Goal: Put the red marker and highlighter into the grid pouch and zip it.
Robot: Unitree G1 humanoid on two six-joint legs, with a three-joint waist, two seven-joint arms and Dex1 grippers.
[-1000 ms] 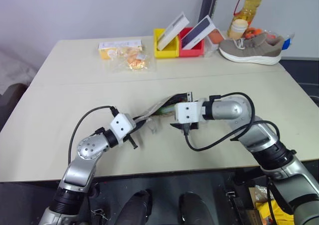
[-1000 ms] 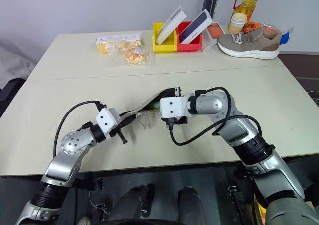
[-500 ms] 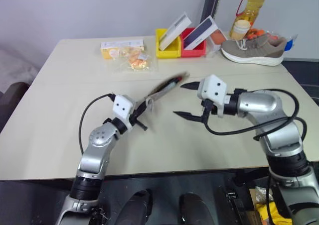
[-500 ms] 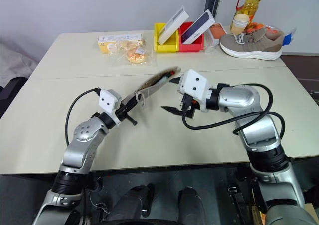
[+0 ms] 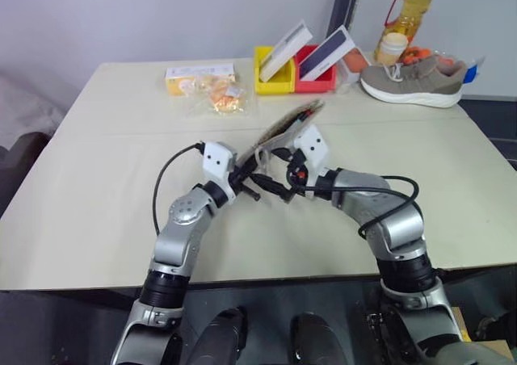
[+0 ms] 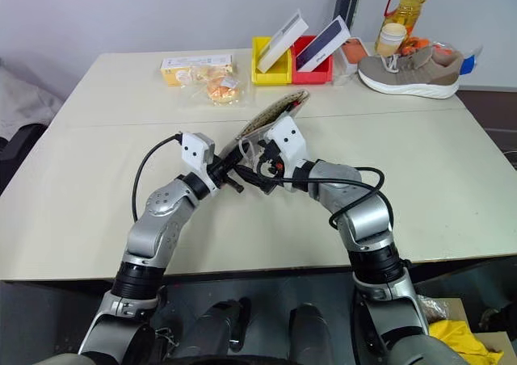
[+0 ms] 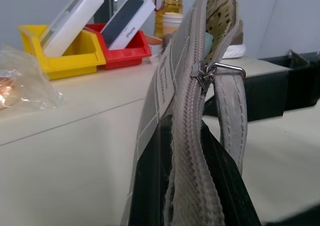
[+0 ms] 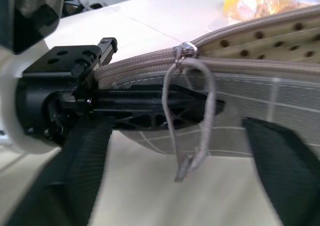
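Note:
The grid pouch [image 5: 284, 129] hangs in the air over the table's middle, tilted up and away. My left gripper [image 5: 249, 179] is shut on its lower end, with the zipper seam running between the fingers [image 7: 150, 186]. The zipper slider [image 7: 204, 71] sits partway along, and the mouth beyond it gapes. A pale green bit, the highlighter [image 7: 208, 39], peeks from that mouth. The red marker peeks out too. My right gripper [image 8: 175, 181] stands open beside the pouch, its fingers either side of the dangling pull loop [image 8: 192, 126] without touching it.
At the table's far side stand a yellow bin [image 5: 272, 78] and a red bin [image 5: 317, 81] with boxes in them. A snack bag [image 5: 214, 93] lies left of them. A shoe [image 5: 412, 78] and an oil bottle [image 5: 408, 10] are at the far right.
My left gripper has raised the pouch off the table and swung it toward the middle. My right gripper let go, opened wide, rolled over and came back left to the pull loop.

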